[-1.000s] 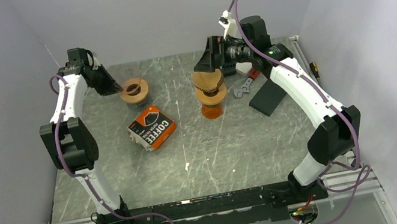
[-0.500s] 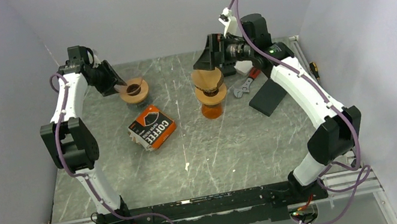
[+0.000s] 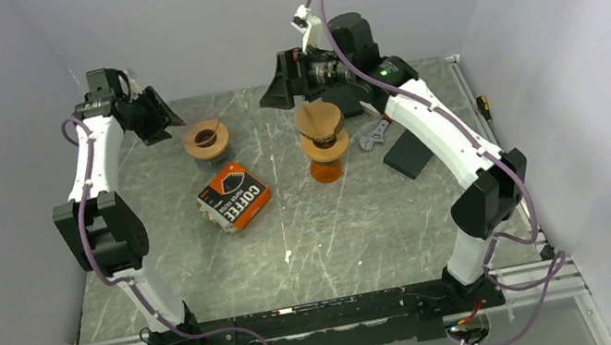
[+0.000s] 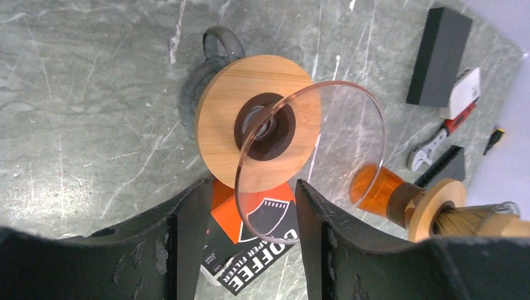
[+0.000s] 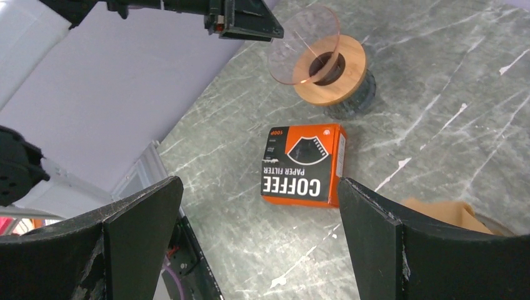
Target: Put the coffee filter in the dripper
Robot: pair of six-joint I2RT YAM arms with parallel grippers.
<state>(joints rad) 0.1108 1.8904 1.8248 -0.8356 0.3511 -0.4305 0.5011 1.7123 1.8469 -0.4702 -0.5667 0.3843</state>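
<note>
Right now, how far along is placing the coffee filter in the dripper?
Done, apparently: the brown coffee filter sits in the right-hand dripper. In hand: nothing; left gripper and right gripper are open, clear of it. Left: probably only parking the arms; the other dripper is empty.

Two drippers stand on the table [image 3: 341,241]: the left dripper [image 3: 206,138] at 11 o'clock from the table's middle and the middle dripper [image 3: 324,144] at 1 o'clock. Two pots carry them, one smoky grey pot [image 4: 212,47] and one orange pot [image 3: 326,172]. One brown paper filter [image 3: 318,118] sits in the middle dripper. One box of coffee filters [image 3: 234,196] lies at 9 o'clock. Between 2 and 3 o'clock lie one wrench [image 3: 373,134], one screwdriver [image 3: 484,108], one white-and-red item [image 4: 461,90] too small to identify, and two dark blocks, the first block [image 4: 439,56] and the second block [image 3: 412,151]. There are two arms, the left arm [image 3: 87,167] and the right arm [image 3: 446,138].
</note>
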